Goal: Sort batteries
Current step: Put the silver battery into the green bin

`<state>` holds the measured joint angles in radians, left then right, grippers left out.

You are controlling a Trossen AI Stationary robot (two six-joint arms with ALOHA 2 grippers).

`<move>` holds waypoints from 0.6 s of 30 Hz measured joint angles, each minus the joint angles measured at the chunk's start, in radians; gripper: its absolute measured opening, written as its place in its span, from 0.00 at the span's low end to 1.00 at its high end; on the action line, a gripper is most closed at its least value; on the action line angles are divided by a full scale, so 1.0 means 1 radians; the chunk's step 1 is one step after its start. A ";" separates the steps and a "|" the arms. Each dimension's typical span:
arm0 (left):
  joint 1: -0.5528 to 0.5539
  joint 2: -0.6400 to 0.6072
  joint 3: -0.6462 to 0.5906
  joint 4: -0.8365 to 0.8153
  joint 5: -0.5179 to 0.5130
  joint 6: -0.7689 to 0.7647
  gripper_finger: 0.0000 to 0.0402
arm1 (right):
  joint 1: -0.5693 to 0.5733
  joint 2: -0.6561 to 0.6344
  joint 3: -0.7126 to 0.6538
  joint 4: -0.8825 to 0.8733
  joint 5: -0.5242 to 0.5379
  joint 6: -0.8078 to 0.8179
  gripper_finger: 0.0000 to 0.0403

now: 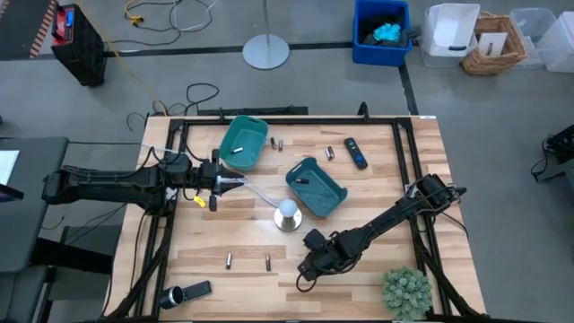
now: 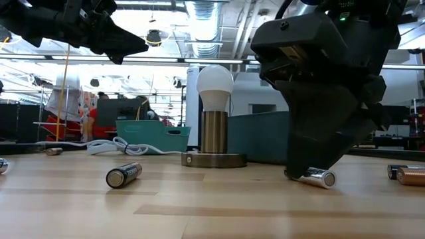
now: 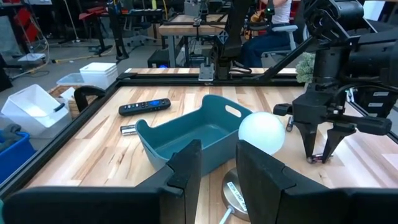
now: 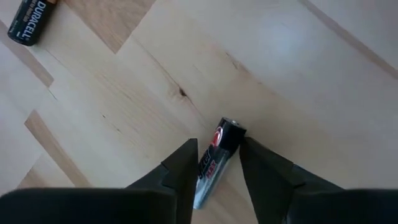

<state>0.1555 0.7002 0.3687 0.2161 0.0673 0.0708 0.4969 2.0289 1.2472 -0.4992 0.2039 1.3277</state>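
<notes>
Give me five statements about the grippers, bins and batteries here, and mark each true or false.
1. The right gripper has its fingers on either side of a battery lying on the table. True.
2. That battery is already lifted off the wood. False: it lies on the table.
3. Two teal bins are on the table. True.
4. The left gripper holds a battery. False: nothing is between its open fingers.
5. The lamp bulb is lit. False: it looks unlit.

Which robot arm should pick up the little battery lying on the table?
The right. Its end effector is down with open fingers straddling the small black-and-silver battery. The left end effector is up near the round white bulb lamp, far off.
</notes>
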 joint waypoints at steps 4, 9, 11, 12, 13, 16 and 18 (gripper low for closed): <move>0.000 0.000 0.000 0.000 0.000 0.000 0.23 | 0.000 0.000 0.000 -0.006 0.000 0.000 0.32; 0.000 0.000 0.000 0.000 0.000 0.000 0.23 | -0.001 0.000 0.000 -0.030 0.001 0.005 0.27; 0.000 0.000 0.000 0.000 0.000 0.000 0.23 | -0.002 0.000 0.000 -0.036 0.002 0.005 0.26; 0.000 0.000 0.000 0.000 0.000 0.000 0.23 | -0.003 0.000 0.000 -0.039 0.002 0.003 0.26; 0.000 0.000 0.000 0.000 0.000 0.000 0.23 | -0.005 0.000 0.000 -0.041 0.002 0.000 0.26; 0.000 0.000 0.000 0.000 0.000 0.000 0.23 | -0.011 0.000 0.000 -0.043 0.001 -0.017 0.25; 0.000 0.000 0.000 0.000 0.000 0.000 0.23 | -0.015 0.000 0.000 -0.045 0.000 -0.027 0.24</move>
<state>0.1555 0.7002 0.3687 0.2161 0.0673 0.0708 0.4814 2.0289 1.2472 -0.5437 0.2043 1.3008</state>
